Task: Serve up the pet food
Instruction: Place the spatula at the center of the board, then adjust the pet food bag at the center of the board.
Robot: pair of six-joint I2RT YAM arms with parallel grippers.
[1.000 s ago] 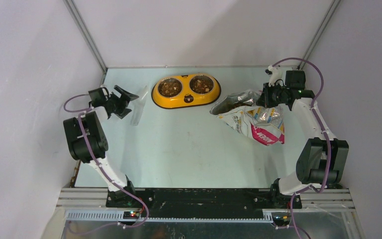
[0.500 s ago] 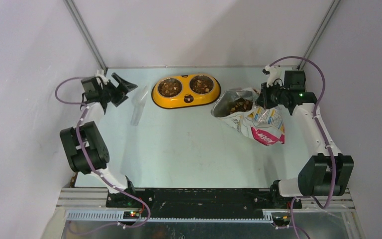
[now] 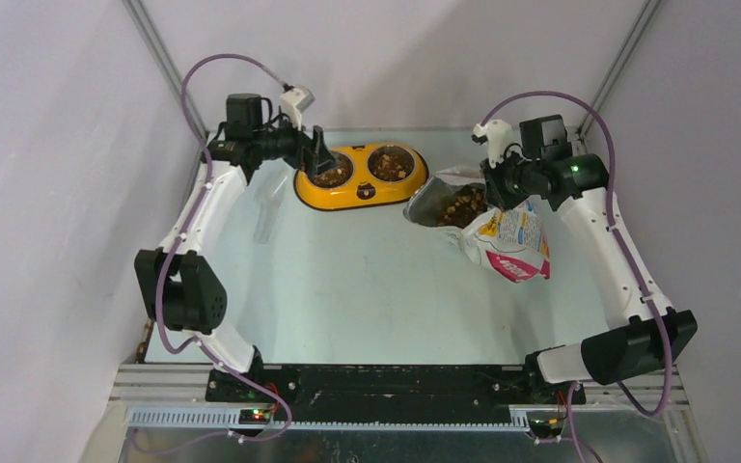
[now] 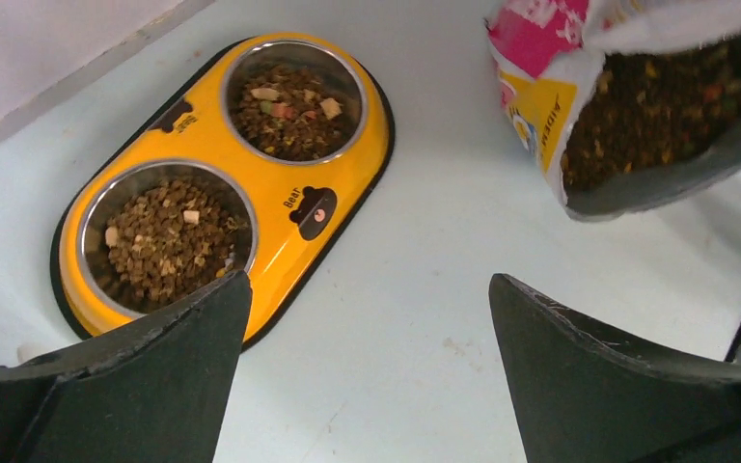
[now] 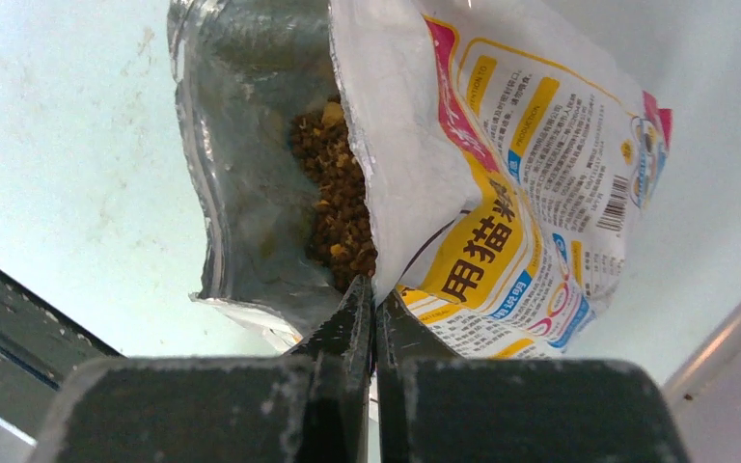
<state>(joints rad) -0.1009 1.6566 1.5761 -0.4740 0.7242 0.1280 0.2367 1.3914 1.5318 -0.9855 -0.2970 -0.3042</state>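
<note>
yellow-white foil bag (image 3: 509, 231): crinkly, on the right side of the counter (image 3: 367, 289), tilted, mouth raised and turned left, pink base end lowest and nearest the robot. silver lining shows inside the mouth, print on the outside.
pet food (image 5: 340, 207): small brown kibble pellets heaped inside the open bag, just behind the pinched edge, a few paler bits mixed in. the same kibble fills both cups of the bowl.
right hand (image 5: 372, 307): pressed together, pinching the bag's mouth edge between its two fingers. in the top view it sits at the right edge of the mouth, arm reaching in from the right.
left hand (image 4: 369, 282): spread wide, nothing between the fingers, held in the air by the left end of the bowl, aimed right and down. touches nothing that i can see.
double bowl (image 3: 362, 192): yellow oval with a black rim, flat at the far middle of the counter, just left of the bag mouth but apart from it. small bear mark on the front.
steel cups (image 4: 104, 204): two, side by side in the bowl, both holding kibble.
scoop (image 3: 270, 204): clear plastic, lying on the counter left of the bowl, below the left arm, well apart from the bag, not held.
counter surface: pale blue-green, a few scuffs.
</note>
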